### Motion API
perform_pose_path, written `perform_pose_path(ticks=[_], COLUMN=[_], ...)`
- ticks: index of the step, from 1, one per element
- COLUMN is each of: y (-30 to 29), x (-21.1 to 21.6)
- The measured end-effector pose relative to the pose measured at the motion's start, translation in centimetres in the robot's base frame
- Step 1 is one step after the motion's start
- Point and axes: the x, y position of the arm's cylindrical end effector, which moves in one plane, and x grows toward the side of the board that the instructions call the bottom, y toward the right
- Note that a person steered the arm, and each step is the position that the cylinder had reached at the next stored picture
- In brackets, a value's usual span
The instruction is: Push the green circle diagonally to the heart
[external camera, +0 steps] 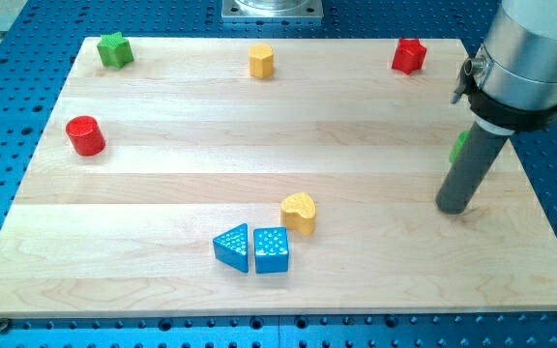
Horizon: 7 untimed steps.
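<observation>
Tip (454, 209) of a plain dark rod, no fingers to part or close, resting on the wooden board (162, 213) near the view's right edge. Just behind the rod, a sliver of green circle (459, 145), mostly hidden, lying slightly toward the view's top of the tip. Probably light, hard and smooth-sided, likely to slide easily on the pale wood but roll off a glancing push; best met squarely on its far right side, toward the view's top. Well apart, down and to the view's left, yellow heart (299, 212), matte and chunky. Close pair of blue blocks (251, 249) just below and left of the heart, one wedge-like, one a cube. Farther out: red cylinder (85, 135), green star (115, 49), yellow block (261, 60), red star (409, 55).
</observation>
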Motion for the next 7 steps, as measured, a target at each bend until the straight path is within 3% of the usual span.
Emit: perform_pose_path(ticks=[1,2,3,4,5,6,7], y=[2.5,9.1,8.6,1.1,6.9,5.4,-3.7], x=[-0.9,-3.5,-4.8,-5.2,-5.4,-9.6,-7.2])
